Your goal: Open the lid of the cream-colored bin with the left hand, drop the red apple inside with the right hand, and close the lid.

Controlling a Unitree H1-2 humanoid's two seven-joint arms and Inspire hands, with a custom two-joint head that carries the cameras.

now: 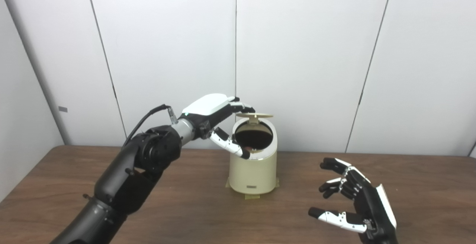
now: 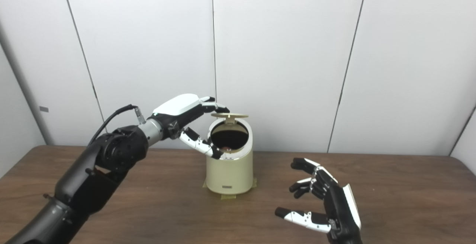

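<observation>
Right hand [image 1: 357,199] spread empty, left hand [image 1: 214,115] fingertips on raised lid [image 1: 254,115], rounded cream bin [image 1: 253,169]

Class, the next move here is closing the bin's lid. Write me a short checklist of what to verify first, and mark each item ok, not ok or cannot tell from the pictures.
1. Lid up, opening exposed: ok.
2. Apple inside the bin: cannot tell for sure; only a small reddish patch shows at the near inner edge.
3. Right hand empty, fingers apart, away from the bin: ok.
4. Left hand at the lid, fingers by its edge: ok.
5. Left thumb out of the lid's path: not ok; its tip rests at the opening's rim.
6. Bin upright on the table: ok.
</observation>
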